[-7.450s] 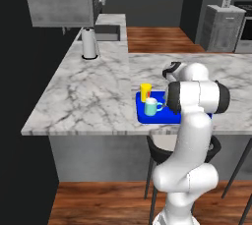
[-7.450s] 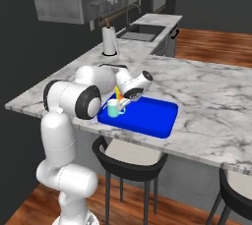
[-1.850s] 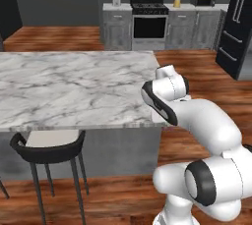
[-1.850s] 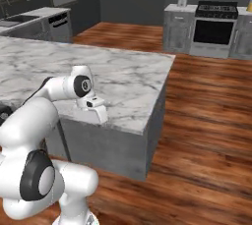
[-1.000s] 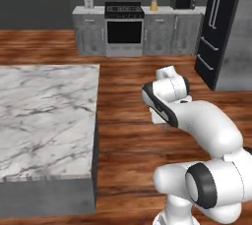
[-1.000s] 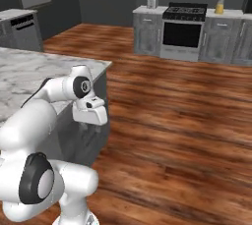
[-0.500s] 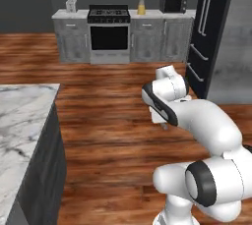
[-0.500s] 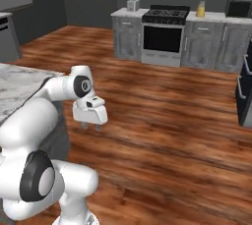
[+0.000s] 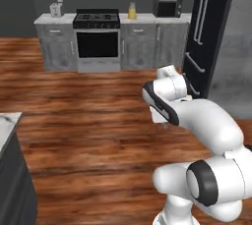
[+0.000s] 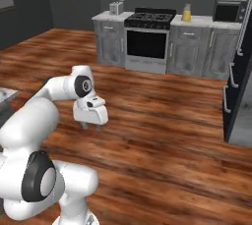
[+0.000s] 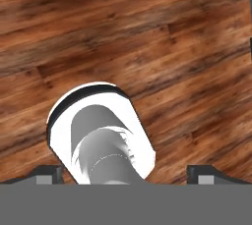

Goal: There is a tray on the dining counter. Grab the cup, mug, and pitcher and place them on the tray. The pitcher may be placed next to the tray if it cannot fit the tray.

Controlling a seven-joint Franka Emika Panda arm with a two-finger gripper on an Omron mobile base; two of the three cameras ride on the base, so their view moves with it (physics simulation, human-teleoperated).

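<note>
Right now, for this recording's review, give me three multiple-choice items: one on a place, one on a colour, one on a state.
1. The pitcher of orange liquid stands:
A. on the far counter, right of the stove
B. on the floor
C. on the stove

2. The floor is:
A. white tile
B. brown wood
C. grey carpet

3. The gripper is:
A. shut on a mug
B. shut, empty
C. open, empty

Key: 1 A, it sits between stove and microwave; 2 B, planks show in all views; 3 C, the fingers stand wide apart with nothing between.
</note>
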